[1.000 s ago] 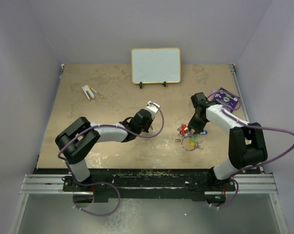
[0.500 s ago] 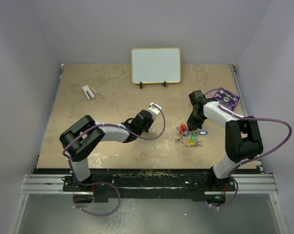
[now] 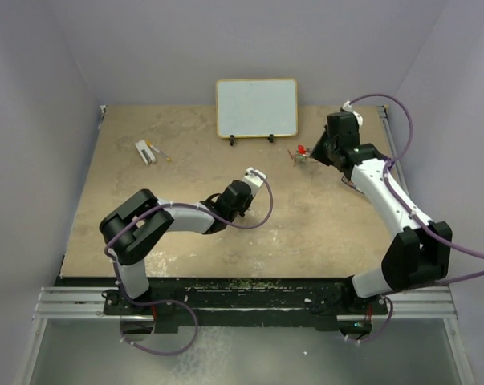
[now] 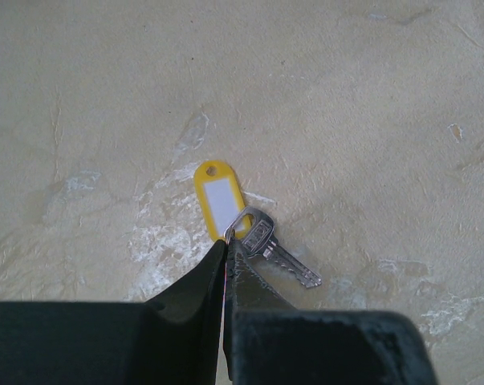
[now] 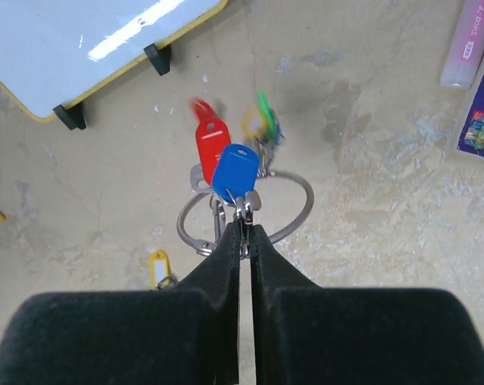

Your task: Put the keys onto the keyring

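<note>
My right gripper [image 5: 243, 228] is shut on the metal head of the blue-tagged key [image 5: 233, 172] and holds the whole bunch in the air. The silver keyring [image 5: 304, 210] hangs behind it with the red tag [image 5: 209, 143] and blurred green and yellow tags [image 5: 262, 120]. In the top view the bunch [image 3: 300, 152] hangs by my right gripper [image 3: 312, 152] near the whiteboard. My left gripper [image 4: 228, 241] is shut, low at the table, its tips pinching the small ring of a yellow-tagged key [image 4: 219, 199] that lies flat. The left gripper shows at mid table in the top view [image 3: 243, 192].
A whiteboard [image 3: 256, 107] stands on its feet at the back. A white marker and pens [image 3: 149, 151] lie at the back left. A purple card [image 5: 482, 128] and a pink tube [image 5: 470, 40] lie to the right of the bunch.
My right arm has lifted the key bunch off the table at the front right and carried it up and back toward the whiteboard. The left arm has barely moved.
</note>
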`<action>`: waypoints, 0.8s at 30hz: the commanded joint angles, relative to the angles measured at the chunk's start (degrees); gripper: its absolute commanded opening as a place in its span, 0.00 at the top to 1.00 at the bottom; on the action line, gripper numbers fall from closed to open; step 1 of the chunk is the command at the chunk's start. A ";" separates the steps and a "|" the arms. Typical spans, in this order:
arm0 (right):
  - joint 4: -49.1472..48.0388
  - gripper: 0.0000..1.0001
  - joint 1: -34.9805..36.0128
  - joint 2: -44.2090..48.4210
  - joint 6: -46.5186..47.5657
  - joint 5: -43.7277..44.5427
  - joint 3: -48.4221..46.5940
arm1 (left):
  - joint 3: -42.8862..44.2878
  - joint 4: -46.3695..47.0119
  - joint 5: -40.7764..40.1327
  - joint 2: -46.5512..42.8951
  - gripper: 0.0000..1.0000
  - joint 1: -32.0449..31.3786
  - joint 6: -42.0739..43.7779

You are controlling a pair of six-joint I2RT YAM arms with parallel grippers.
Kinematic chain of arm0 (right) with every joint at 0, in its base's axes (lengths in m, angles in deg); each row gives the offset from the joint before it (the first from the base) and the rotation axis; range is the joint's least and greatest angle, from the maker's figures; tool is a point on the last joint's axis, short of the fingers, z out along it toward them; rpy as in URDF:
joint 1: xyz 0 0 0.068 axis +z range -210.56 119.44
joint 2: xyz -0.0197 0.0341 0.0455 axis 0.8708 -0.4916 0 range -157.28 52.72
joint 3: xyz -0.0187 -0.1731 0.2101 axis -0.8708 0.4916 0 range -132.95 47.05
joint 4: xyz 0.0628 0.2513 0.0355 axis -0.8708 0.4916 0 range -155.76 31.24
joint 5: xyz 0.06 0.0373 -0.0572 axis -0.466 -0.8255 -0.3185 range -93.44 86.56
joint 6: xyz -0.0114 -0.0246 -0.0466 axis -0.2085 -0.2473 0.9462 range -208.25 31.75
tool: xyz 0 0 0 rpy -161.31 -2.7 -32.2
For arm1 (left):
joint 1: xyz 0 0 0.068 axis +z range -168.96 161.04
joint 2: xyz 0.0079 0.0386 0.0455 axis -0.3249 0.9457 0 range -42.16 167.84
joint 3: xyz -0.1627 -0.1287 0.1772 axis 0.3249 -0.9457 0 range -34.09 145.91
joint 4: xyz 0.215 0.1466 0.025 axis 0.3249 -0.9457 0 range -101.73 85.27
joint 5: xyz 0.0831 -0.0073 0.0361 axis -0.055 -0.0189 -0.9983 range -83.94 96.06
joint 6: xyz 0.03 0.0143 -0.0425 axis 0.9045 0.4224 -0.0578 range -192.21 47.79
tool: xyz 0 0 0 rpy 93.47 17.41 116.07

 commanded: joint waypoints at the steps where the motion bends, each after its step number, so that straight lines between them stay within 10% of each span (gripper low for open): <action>1: -4.88 1.00 0.19 3.60 2.22 -2.05 5.82 | 2.41 1.59 -0.58 0.69 0.97 0.21 -1.21; 14: -3.17 1.00 2.13 11.96 -7.13 -4.21 24.00 | 4.21 0.81 -0.26 2.85 0.97 0.17 -1.95; 24: 9.79 0.49 2.83 19.46 -11.66 -8.25 22.70 | 4.15 0.16 0.62 3.02 0.97 0.18 -2.35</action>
